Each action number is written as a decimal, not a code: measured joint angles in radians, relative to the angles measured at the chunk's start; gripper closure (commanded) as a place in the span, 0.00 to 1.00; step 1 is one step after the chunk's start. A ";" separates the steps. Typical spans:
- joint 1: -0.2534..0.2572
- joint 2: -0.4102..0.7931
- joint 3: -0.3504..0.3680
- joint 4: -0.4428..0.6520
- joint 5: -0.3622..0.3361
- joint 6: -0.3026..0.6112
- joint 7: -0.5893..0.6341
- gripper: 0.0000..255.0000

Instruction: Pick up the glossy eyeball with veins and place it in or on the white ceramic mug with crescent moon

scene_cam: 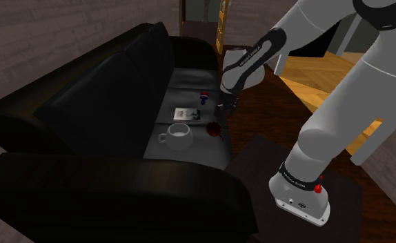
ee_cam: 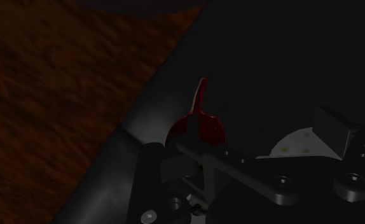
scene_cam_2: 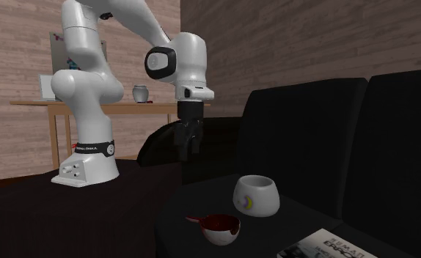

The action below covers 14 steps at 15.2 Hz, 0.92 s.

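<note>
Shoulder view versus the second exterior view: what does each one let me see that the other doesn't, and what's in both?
Shoulder view's extras: a small blue and red object on the black sofa, and light wooden floor at that view's upper right. Second exterior view's extras: a wooden table by the wall with a grey jar on it, and the yellow crescent on the white mug. Shared: the sofa, the mug, the dark red eyeball beside it, and the claw hanging near it.
</note>
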 measured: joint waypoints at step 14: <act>-0.106 0.551 0.044 0.180 0.266 0.348 -0.262 0.00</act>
